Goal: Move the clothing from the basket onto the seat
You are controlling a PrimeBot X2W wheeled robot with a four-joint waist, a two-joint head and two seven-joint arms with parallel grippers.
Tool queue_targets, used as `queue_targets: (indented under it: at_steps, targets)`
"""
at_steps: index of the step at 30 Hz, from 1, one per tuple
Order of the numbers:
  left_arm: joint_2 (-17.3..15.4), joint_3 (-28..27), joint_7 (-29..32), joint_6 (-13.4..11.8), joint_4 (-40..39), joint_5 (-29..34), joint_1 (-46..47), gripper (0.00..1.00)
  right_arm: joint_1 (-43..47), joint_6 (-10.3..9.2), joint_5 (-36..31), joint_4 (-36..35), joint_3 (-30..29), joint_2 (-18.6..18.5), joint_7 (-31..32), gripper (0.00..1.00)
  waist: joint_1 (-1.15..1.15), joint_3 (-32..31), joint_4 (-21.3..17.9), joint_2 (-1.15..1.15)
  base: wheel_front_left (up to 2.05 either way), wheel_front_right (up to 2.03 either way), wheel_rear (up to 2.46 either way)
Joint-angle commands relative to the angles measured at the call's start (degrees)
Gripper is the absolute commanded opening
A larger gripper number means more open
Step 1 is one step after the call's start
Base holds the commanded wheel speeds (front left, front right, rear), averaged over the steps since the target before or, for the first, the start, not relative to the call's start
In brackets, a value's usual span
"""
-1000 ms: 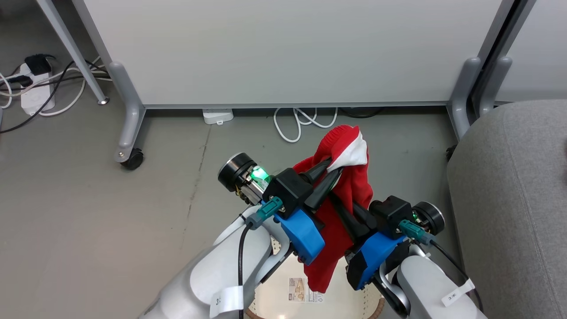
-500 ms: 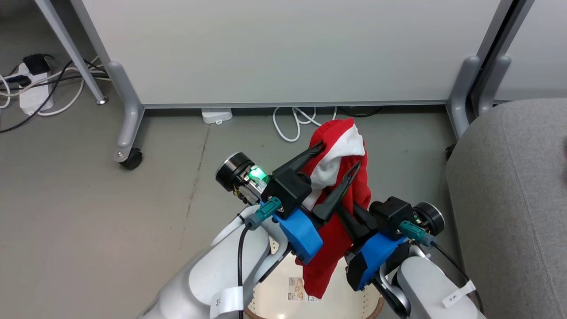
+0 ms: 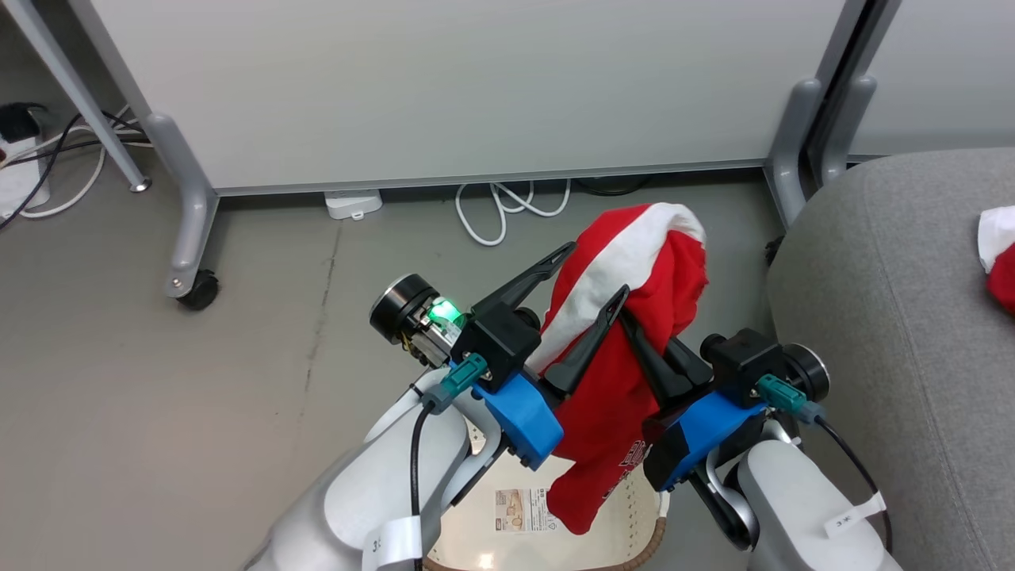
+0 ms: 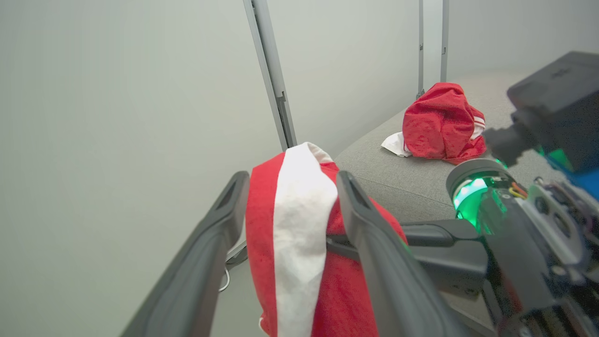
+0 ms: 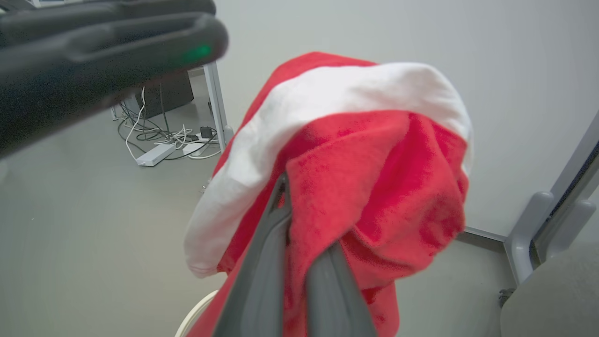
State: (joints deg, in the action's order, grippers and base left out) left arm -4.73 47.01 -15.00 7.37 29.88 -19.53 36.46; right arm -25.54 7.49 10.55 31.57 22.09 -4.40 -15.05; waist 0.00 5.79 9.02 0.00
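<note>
A red garment (image 3: 634, 277) with a white band hangs above the basket (image 3: 603, 533), white lettering showing on its lower part. My right gripper (image 3: 638, 337) is shut on the garment's red cloth (image 5: 374, 178). My left gripper (image 3: 595, 274) stands open, and the garment's banded fold (image 4: 299, 220) lies between its spread fingers (image 4: 234, 201). A second red and white garment (image 4: 440, 121) lies crumpled on the grey seat (image 3: 896, 333), at that view's right edge (image 3: 1001, 254). The basket's cream perforated floor shows a paper label.
A white partition panel (image 3: 476, 79) on grey wheeled legs (image 3: 186, 230) stands behind. White cables (image 3: 507, 210) and a power strip (image 3: 16, 170) lie on the grey floor. The seat's rounded edge is close to my right arm.
My left gripper has opened off the garment. The right gripper has carried the garment up and toward the seat. The camera has turned right, bringing the second garment into view.
</note>
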Motion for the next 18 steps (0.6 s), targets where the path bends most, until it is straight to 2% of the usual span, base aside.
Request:
queue_targets:
  at_steps: [1, 18]
  targets:
    - [-0.4, -0.5, -0.3, -0.2, -0.3, 0.5, -0.8, 1.00, 0.9, 0.01, -0.2, -0.7, -0.5, -0.3, -0.2, 0.00, 0.00, 0.5, -1.3, 0.00, 0.00, 0.00, 0.00]
    - [-2.2, -2.5, -0.3, -0.4, -4.8, 3.0, -2.9, 1.00, 5.5, 0.01, -2.3, -10.8, -11.6, -1.5, -0.2, 0.00, 0.00, 4.6, -14.1, 0.00, 0.00, 0.00, 0.00]
